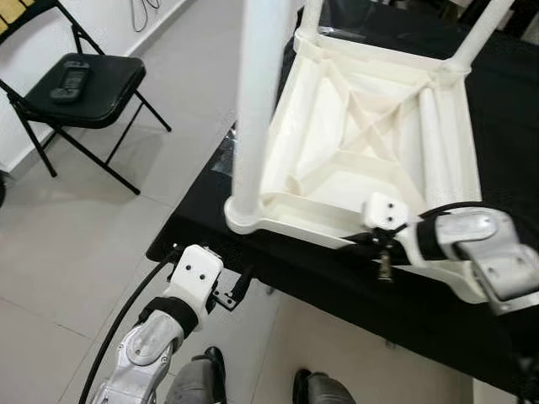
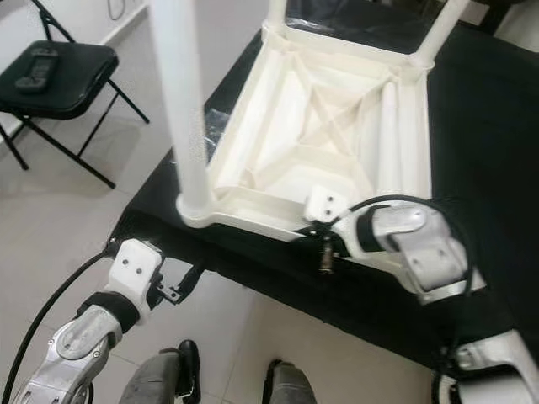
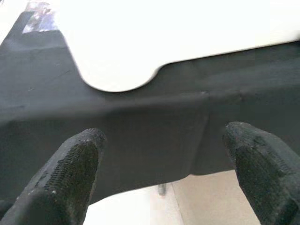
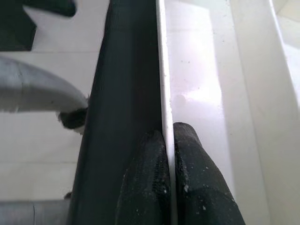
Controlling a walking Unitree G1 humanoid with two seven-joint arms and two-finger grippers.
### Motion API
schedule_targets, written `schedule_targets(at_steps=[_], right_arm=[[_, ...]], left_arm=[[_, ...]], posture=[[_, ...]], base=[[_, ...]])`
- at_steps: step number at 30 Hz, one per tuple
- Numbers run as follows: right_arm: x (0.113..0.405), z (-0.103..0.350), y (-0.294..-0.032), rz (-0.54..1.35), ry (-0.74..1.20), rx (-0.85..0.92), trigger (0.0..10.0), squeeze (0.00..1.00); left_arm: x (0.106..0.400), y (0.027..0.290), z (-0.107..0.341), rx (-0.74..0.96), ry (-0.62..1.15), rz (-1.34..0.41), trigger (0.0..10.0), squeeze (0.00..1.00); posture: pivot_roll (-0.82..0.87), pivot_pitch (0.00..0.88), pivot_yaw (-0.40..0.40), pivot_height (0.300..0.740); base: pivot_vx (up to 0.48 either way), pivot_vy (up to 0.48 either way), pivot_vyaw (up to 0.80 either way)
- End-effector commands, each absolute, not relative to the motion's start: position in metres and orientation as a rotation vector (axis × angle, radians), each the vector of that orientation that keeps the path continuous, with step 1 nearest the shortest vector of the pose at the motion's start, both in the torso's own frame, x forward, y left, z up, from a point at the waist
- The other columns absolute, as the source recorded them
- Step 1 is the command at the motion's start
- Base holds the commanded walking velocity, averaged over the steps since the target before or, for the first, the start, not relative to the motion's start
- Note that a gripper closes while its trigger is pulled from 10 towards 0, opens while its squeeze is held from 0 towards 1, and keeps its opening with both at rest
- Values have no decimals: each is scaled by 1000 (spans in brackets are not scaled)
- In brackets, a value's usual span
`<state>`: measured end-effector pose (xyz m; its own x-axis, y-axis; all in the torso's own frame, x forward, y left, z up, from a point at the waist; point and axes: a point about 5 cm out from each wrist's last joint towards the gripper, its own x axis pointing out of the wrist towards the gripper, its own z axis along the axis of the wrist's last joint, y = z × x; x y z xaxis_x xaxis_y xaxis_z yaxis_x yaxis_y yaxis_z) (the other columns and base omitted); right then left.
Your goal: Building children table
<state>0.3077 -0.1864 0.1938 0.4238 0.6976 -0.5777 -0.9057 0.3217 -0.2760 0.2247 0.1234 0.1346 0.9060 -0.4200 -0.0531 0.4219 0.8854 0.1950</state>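
The white kids' table (image 1: pixel 370 143) lies upside down on the black-clothed worktop (image 1: pixel 438 311), underside up, w/ three legs standing: one thick leg (image 1: pixel 257 109) at the near left corner, two more at the far corners. A fourth leg (image 1: pixel 434 135) seems to lie loose inside the frame, along its right side. So by my guess the build is approx. three legs in, one to go.

My right gripper (image 4: pixel 168 176) is clenched on the table's thin near rim; both pads pinch the edge, one on each side. In the head views it sits at the near edge, toward the right corner. My left gripper (image 3: pixel 164 164) is released, fingers (image 3: pixel 70 173) spread wide, hovering just below the worktop's edge near the table's rounded left corner, touching nothing.

Risks as I judge them:
- Rim is thin, slick plastic; a pull at an angle could make my pads slide off.
- Table's near edge is right at the worktop's edge, so a tug toward me could tip it off, esp. w/ the tall near leg as lever.
- Loose leg may roll if I tilt the frame.
- Left gripper could snag the cloth and drag everything.
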Motion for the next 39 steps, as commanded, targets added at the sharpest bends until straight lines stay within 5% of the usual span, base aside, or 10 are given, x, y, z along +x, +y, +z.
schedule_targets(at_steps=[1,17,39], right_arm=[[318,198,-187,979,358,-586,0,0],[357,224,-188,638,289,-520,0,0],[317,222,-258,562,425,-516,0,0]], left_arm=[[221,125,130,219,33,-447,10000,0],[218,128,130,222,37,-428,10000,0],[216,131,129,230,49,-438,10000,0]], posture=[[91,243,-86,740],[103,253,-93,740],[88,261,-74,740]], base=[[0,0,0],[0,0,0],[0,0,0]])
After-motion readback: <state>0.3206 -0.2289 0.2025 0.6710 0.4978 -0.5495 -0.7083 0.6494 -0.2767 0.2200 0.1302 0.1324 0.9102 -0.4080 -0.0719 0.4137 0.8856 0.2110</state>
